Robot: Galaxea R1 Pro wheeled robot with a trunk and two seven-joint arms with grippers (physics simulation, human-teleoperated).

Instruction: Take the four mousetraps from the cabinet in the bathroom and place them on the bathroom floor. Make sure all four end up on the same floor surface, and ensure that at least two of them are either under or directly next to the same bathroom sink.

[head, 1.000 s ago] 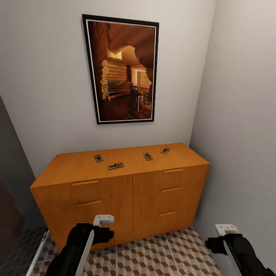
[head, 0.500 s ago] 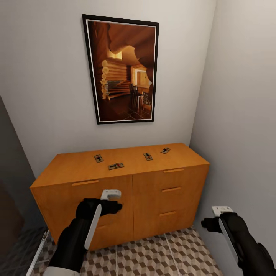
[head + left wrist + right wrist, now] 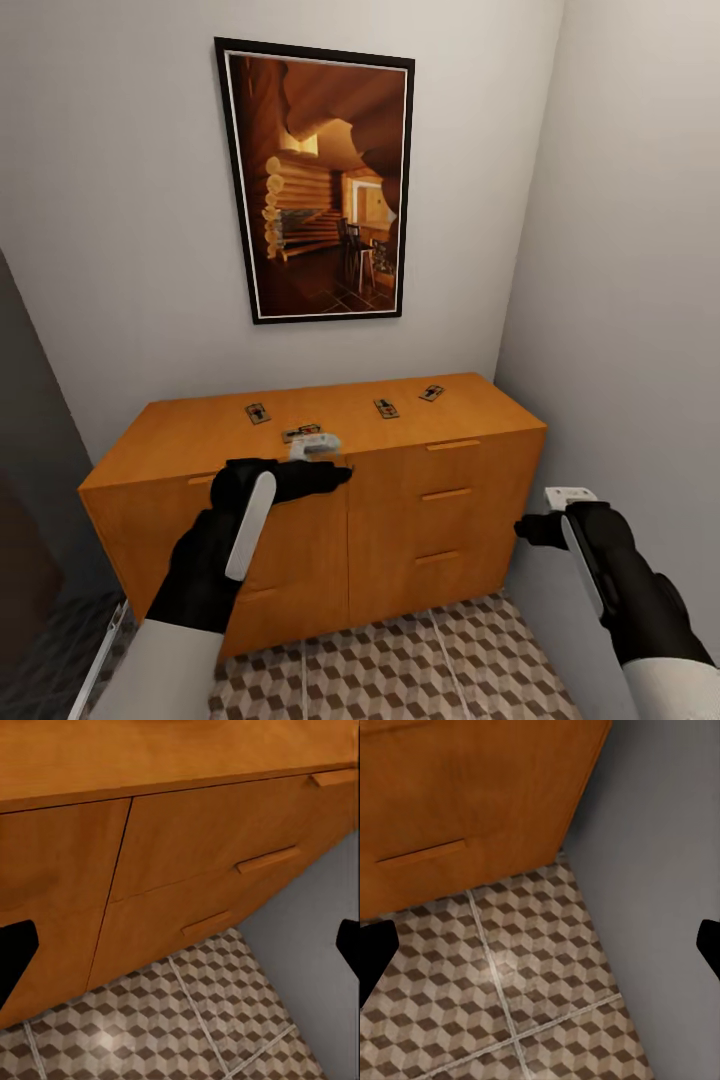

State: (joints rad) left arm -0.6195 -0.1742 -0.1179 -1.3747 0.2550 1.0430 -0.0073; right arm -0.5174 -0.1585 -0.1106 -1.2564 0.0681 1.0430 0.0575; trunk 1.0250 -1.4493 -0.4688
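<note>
I'm facing the cabinet (image 3: 340,500), an orange-brown dresser with six drawers, pushed into the corner under a framed picture of a log cabin interior (image 3: 318,180). All four mousetraps lie flat on its top, none on the bathroom floor (image 3: 400,670) yet. One mousetrap (image 3: 258,412) sits toward the left rear, a second mousetrap (image 3: 298,432) lies nearer the front edge, a third mousetrap (image 3: 386,408) is right of centre, and a fourth mousetrap (image 3: 431,393) is just beyond it toward the right rear.

My left end effector (image 3: 335,470) is raised at the cabinet's front top edge, right by the second trap and partly covering it. In the left wrist view its dark fingertips (image 3: 16,945) stand at opposite edges of the frame, so it is spread wide with nothing held.

My right end effector (image 3: 522,528) is beside the cabinet's right end, near the grey wall (image 3: 630,300). Its fingertips (image 3: 375,945) likewise sit far apart over the tiles, wide and empty
</note>
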